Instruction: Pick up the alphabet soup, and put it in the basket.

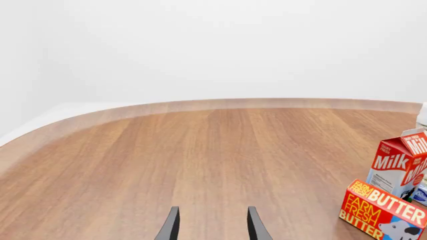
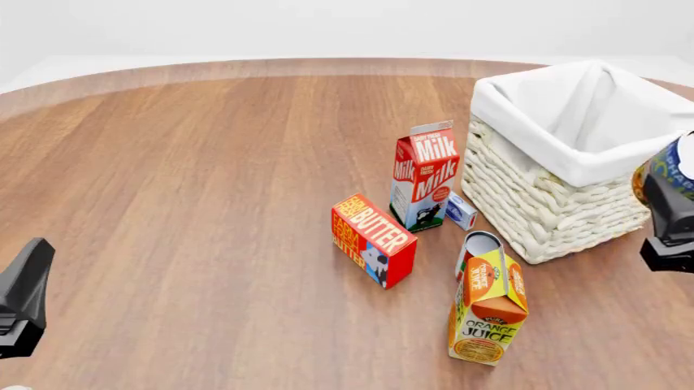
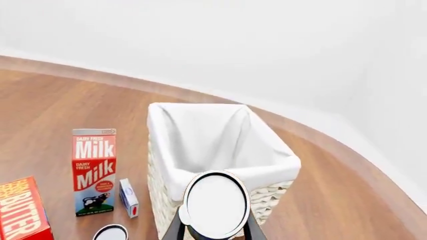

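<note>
Carry step. Right claw (image 3: 213, 231) clamped on soup can (image 3: 215, 204), pale round lid up, held above worktop (image 2: 217, 203) just beside basket (image 2: 542, 207); blue-orange label at front view's right edge. Next, by judgement: shift over cloth-lined opening, lower, release. Basket: square, cream wicker, white liner. Left claw (image 1: 212, 225) open, w/ nothing betw. fingers, over bare wood-grain.

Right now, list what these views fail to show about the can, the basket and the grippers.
- Alphabet soup: label unseen in right wrist view, only its top faces the camera; front view's right edge crops it.
- Right gripper: fingertips hidden behind the can.
- Basket: floor hidden by its lining in both views.
- Left gripper: front view's left edge crops it.
</note>
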Tool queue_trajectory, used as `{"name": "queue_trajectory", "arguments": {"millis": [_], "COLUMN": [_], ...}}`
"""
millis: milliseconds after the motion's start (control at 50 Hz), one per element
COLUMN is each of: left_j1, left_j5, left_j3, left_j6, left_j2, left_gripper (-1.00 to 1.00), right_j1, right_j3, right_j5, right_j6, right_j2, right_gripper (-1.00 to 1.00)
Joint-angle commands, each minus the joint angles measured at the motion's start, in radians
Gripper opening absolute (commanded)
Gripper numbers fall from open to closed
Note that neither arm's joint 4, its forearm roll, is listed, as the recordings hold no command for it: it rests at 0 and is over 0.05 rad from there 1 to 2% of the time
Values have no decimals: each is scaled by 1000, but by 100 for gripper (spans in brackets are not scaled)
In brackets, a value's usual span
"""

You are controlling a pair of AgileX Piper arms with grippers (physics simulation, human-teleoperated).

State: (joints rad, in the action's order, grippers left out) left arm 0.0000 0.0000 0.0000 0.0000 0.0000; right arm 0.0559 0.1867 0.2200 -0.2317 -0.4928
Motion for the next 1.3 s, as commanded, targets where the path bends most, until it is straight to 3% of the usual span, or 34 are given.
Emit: {"name": "queue_trajectory", "arguments": {"millis": [20,620,1300], "left_j1": [0,0,0], "left_j5": [0,0,0], "left_j3": [0,0,0], "left_j6": [0,0,0], "left_j2": [0,0,0], "left_gripper": [100,100,100], "right_j1": [-4,-15,-57], "right_j3": [55,223,514], "right_j5": [19,-5,-151], "right_j6": [2,0,-71], "right_j2": [-32,-93,-257], "right_gripper": [-100,-100,-100]}}
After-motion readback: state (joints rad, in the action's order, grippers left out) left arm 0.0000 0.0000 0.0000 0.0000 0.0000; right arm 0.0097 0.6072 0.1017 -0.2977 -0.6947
